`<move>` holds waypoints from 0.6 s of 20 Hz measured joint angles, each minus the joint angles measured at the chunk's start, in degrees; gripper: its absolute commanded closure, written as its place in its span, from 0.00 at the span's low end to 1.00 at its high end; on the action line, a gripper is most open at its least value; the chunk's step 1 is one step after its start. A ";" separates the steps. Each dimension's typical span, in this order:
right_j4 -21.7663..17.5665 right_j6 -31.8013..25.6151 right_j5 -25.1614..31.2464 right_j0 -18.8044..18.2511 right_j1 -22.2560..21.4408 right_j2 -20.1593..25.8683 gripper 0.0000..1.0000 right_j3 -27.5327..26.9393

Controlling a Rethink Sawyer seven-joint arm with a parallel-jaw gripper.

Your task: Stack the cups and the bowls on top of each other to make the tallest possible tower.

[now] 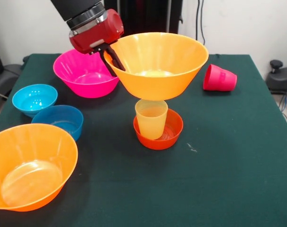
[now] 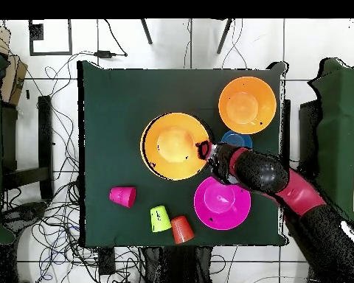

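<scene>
My gripper (image 1: 112, 59) (image 2: 206, 151) is shut on the rim of a large orange bowl (image 1: 157, 61) (image 2: 174, 145). It holds the bowl upright over the ribbed pale yellow cup (image 1: 151, 118), which stands in the small red-orange bowl (image 1: 172, 130). The bowl's base is at the cup's rim; I cannot tell whether they touch. In the overhead view the held bowl hides the cup and the small bowl. The red-pink cup (image 1: 219, 78) (image 2: 122, 196) lies on its side. The lime green cup (image 2: 160, 218) and the orange cup (image 2: 182, 229) show only in the overhead view.
On the green table (image 1: 228, 165), the magenta bowl (image 1: 84, 73) (image 2: 222, 203) sits under my arm. The light blue bowl (image 1: 34, 98), the darker blue bowl (image 1: 60, 120) (image 2: 237, 138) and the second large orange bowl (image 1: 32, 165) (image 2: 247, 105) stand together beside it.
</scene>
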 measured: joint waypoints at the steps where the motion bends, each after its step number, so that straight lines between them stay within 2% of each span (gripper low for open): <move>1: 0.01 0.00 0.00 0.08 0.26 0.00 1.00 -0.01; 12: 0.05 0.00 -0.01 1.68 2.67 -0.25 1.00 -1.07</move>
